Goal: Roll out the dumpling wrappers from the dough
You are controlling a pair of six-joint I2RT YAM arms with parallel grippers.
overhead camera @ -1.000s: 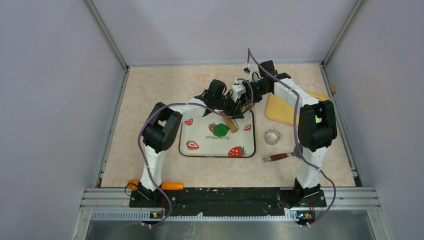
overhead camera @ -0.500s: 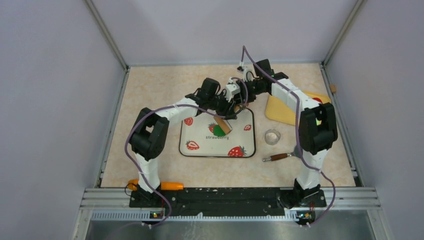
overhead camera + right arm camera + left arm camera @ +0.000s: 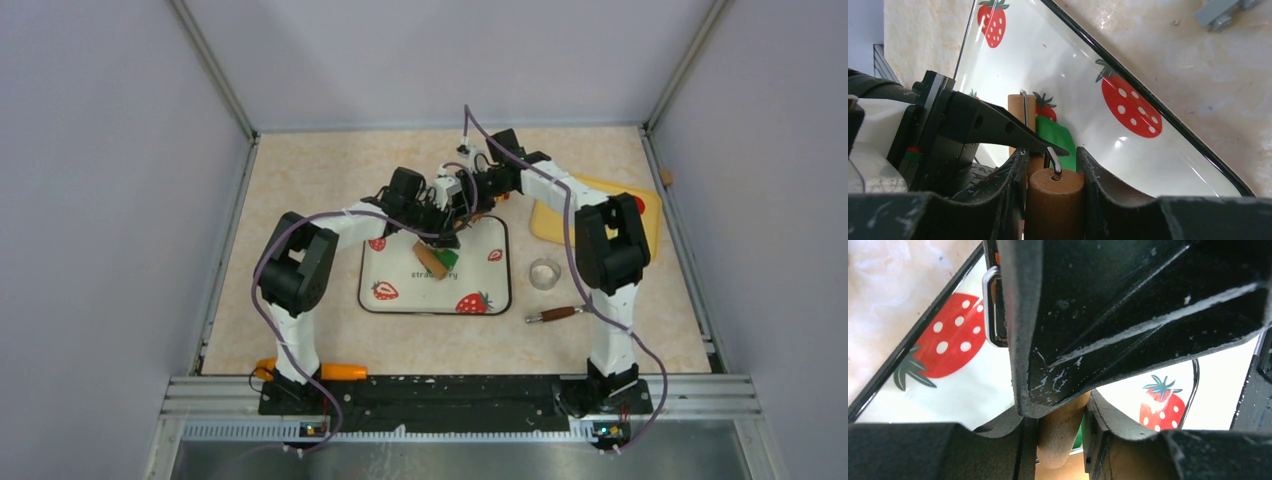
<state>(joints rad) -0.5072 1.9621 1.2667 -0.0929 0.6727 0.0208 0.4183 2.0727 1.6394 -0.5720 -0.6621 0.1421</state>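
The dark green dough (image 3: 447, 258) lies on the white strawberry tray (image 3: 400, 300), partly under the wooden roller of a small rolling pin (image 3: 431, 262). My left gripper (image 3: 440, 232) and right gripper (image 3: 470, 205) meet over the tray's far edge, both shut on the rolling pin. In the left wrist view my gripper (image 3: 1060, 425) clamps a wooden cylinder (image 3: 1057, 440), with a sliver of dough (image 3: 1079, 434) behind it. In the right wrist view my gripper (image 3: 1053, 172) clamps the wooden handle (image 3: 1055, 200); the roller (image 3: 1020, 107) and dough (image 3: 1058, 140) lie beyond. A round red wrapper shows on the yellow board.
A clear round cutter (image 3: 545, 272) stands right of the tray. A tool with a brown handle (image 3: 555, 314) lies in front of it. A yellow board (image 3: 560, 215) lies at the back right. An orange object (image 3: 340, 371) lies by the left arm's base.
Both arms have shifted left together and the roller has travelled left and toward the front across the tray, now covering part of the green dough.
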